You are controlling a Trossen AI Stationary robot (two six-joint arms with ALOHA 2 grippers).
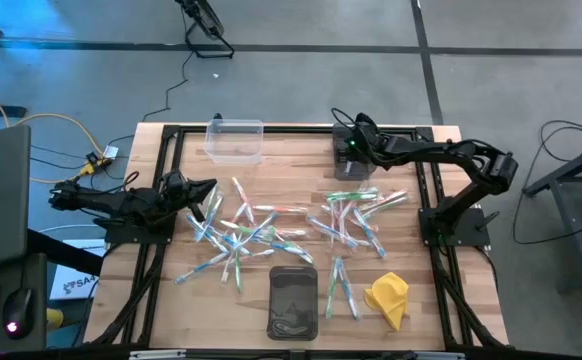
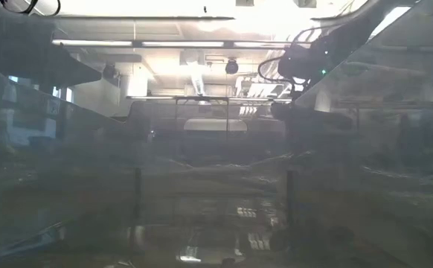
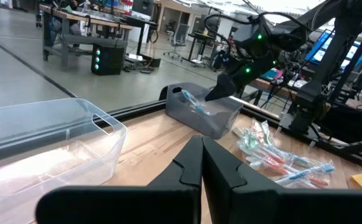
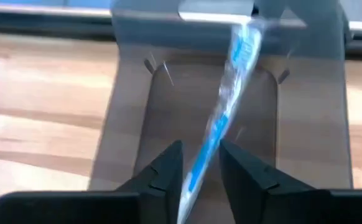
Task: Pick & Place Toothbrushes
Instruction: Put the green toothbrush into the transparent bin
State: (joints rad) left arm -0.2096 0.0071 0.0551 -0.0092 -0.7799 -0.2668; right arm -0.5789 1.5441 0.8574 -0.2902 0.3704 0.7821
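- high view: the toothbrushes (image 1: 271, 232) lie scattered in loose heaps across the middle of the wooden table (image 1: 301, 145), some near the left arm, some toward the right side.
- high view: a clear bin (image 1: 235, 139) sits at the far edge, a grey bin (image 1: 349, 155) further right along that edge, a dark bin (image 1: 293, 302) at the near edge, and a yellow cloth (image 1: 388, 299) just beside it to the right.
- high view: the right gripper (image 1: 348, 150) hangs over the grey bin; the left gripper (image 1: 203, 195) is held raised at the left side of the table, near the heap.
- low view: hazy with glare; only arm shapes at the upper left and upper right show, and no writing can be read.
- left wrist view: the left gripper (image 3: 202, 163) has its fingers pressed together, holding nothing; ahead lie the clear bin (image 3: 56, 146), the grey bin (image 3: 204, 113) with a blue toothbrush (image 3: 191, 103) leaning inside, and more toothbrushes (image 3: 280, 158) on the table.
- right wrist view: the right gripper (image 4: 201, 167) has its fingers slightly spread, with a wrapped blue toothbrush (image 4: 227, 99) running between them and slanting down into the grey bin (image 4: 137, 112); whether the fingers touch it i cannot tell.
- no brand or label is legible in any view.
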